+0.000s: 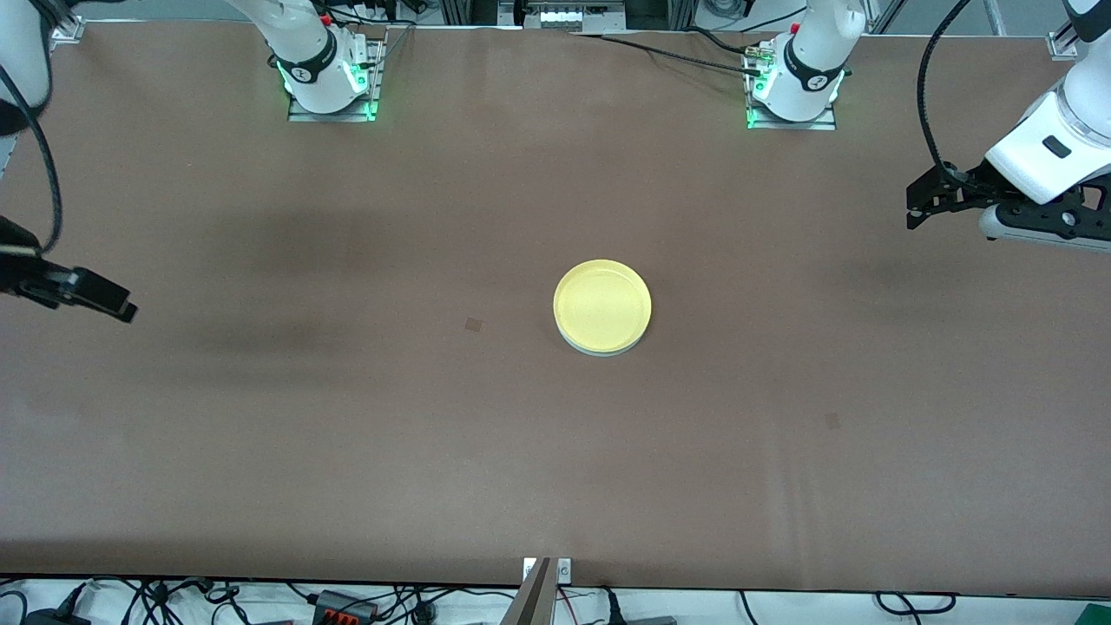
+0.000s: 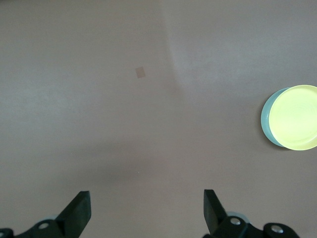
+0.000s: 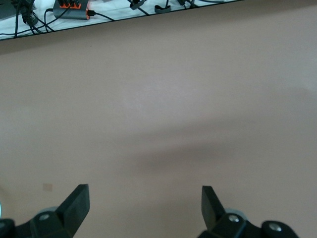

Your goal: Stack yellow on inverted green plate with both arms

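Observation:
The yellow plate (image 1: 601, 304) sits rim up on top of the pale green plate (image 1: 599, 351) at the middle of the table; only a thin edge of the green plate shows under it. Both also show in the left wrist view, the yellow plate (image 2: 296, 117) on the green plate (image 2: 265, 119). My left gripper (image 1: 913, 208) is open and empty, up in the air over the left arm's end of the table; in its wrist view (image 2: 146, 210) only bare table lies between its jaws. My right gripper (image 1: 121, 305) is open and empty over the right arm's end (image 3: 144, 208).
A small dark patch (image 1: 473, 325) marks the brown table beside the plates toward the right arm's end. Cables and a power strip (image 1: 343, 606) lie off the table's edge nearest the front camera.

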Motion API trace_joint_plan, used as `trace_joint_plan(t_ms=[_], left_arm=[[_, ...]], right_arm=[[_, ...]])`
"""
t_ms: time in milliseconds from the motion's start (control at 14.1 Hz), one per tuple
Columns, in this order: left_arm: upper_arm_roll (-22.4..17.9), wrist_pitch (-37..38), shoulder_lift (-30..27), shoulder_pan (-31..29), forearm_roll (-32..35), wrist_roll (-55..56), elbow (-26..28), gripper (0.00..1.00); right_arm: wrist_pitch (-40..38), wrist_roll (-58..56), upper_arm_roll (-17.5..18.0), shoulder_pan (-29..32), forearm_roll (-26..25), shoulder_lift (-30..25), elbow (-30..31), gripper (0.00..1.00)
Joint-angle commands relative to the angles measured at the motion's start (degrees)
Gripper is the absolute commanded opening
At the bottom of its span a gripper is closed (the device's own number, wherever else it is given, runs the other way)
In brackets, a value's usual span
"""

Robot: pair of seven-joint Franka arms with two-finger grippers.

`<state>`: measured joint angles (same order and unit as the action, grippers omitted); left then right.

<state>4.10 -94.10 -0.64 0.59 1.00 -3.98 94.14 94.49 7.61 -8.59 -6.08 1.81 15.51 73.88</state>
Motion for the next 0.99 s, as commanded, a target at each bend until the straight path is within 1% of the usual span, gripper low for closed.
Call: trace_joint_plan(t_ms=[0, 71, 425, 566, 708, 849, 920], left_arm=[[0.3, 1.0, 0.0, -0.2, 1.2, -1.1, -0.9, 1.00], [0.3, 1.0, 0.0, -0.3, 1.2, -1.3, -0.9, 1.00], [0.3, 1.1, -0.1, -0.1, 1.2, -0.8, -0.9, 1.00], [0.3, 1.1, -0.1, -0.1, 1.2, -0.7, -0.9, 1.00], [0.4, 1.0, 0.0, 0.2, 1.2, -0.7, -0.9, 1.00], [0.4, 1.1, -0.1, 0.1, 1.2, -0.7, -0.9, 1.00], [0.3, 1.1, -0.1, 0.0, 1.2, -0.7, -0.9, 1.00]], right_arm=[[0.3, -5.8, 4.3, 6.8, -0.8, -5.0, 5.7, 1.00], [0.1, -6.6, 5.1, 7.7, -0.8, -5.4, 5.8, 1.00], [-1.1, -7.9, 5.3, 7.8, -0.9, -6.1, 5.7, 1.00], [-3.4, -9.4, 5.3, 7.8, -1.2, -5.8, 5.2, 1.00], [-4.3, -10.0, 5.3, 7.7, -1.4, -6.0, 6.3, 1.00], [-3.9, -9.9, 5.5, 7.1, -2.3, -8.2, 9.6, 1.00], [-2.7, -9.7, 5.5, 6.4, -3.3, -10.5, 13.1, 1.00]])
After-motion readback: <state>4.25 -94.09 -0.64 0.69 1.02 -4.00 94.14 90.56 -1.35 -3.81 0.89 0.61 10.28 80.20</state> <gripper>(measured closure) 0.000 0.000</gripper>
